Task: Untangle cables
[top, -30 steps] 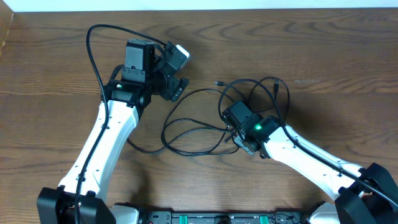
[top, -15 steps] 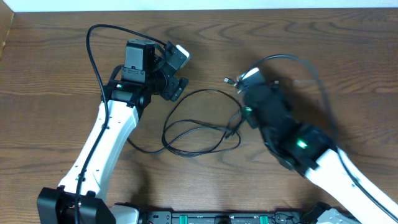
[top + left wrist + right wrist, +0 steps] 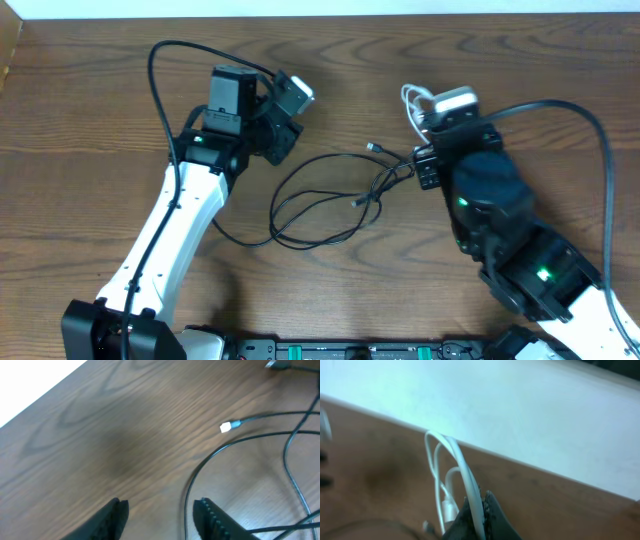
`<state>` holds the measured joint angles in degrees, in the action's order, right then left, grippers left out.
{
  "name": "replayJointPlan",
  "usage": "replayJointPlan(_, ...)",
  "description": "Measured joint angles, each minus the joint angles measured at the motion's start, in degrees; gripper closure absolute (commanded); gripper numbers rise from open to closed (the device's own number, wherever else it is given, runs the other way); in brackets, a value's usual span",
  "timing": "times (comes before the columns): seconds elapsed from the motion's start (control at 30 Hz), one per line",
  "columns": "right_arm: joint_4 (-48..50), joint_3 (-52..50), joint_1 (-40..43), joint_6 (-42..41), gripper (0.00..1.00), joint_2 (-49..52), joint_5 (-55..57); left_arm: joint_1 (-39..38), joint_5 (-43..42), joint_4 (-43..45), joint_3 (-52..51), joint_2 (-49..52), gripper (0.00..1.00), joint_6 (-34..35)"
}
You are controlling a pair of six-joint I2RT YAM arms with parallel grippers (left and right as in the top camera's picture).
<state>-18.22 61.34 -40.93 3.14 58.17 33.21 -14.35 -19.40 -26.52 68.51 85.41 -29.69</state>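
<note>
White first: lift the white cable (image 3: 411, 100), bunched in small loops right of centre near the top of the overhead view, up and away from the black cables (image 3: 320, 205) without a jerk. Held pinched in the right hand (image 3: 481, 510), fingertips closed tight on one strand, with the loops standing above them in the right wrist view. Look for the black cables in the middle of the wooden worktop (image 3: 80, 110), sprawled in wide overlapping loops, with one plug end (image 3: 375, 148) pointing toward the upper left and the nearest strands running up just beside the right hand. Judging from that, draw slowly, watch for any black strand rising with the white one, and stop if one does. Pin or pick up a black loop with the left hand (image 3: 161, 507) so the heap does not drag along. Hovers well above the worktop at the upper left edge of the tangle, tilted down toward the wood, fingers (image 3: 112, 520) partly apart and gripping nothing visible, though one black curve lies on the wood just inside the finger at the right of that view. Cannot tell whether white and black actually cross near the right hand.
</note>
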Motion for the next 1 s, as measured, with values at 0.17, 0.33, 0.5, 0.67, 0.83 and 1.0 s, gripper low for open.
replayJointPlan(0.17, 1.7, 0.0, 0.0, 0.1, 0.99, -2.6, 1.4, -3.1, -4.8, 0.0, 0.0, 0.0, 0.49, -0.4)
replayJointPlan(0.33, 0.0, 0.0, 0.0, 0.1, 0.99, -2.7, 1.6, -5.7, -9.5, -0.1, 0.0, 0.0, 0.01, -0.1)
replayJointPlan(0.5, -2.6, 0.0, 0.0, 0.1, 0.99, -2.7, 1.8, -7.2, -21.0, -0.3, 0.0, 0.0, 0.02, -0.1)
replayJointPlan(0.67, -4.5, 0.0, 0.0, 0.2, 0.99, -2.2, 1.8, -7.9, -37.0, -0.3, 0.0, 0.0, 0.02, -0.1)
replayJointPlan(0.83, -4.5, 0.0, 0.0, 0.2, 0.99, -1.9, 1.8, -9.9, -47.9, -0.3, 0.0, 0.0, 0.02, -0.1)
replayJointPlan(1.0, -4.5, 0.0, 0.0, 0.2, 0.99, -1.9, 1.8, -14.4, -47.1, -0.2, 0.0, 0.0, 0.02, -0.7)
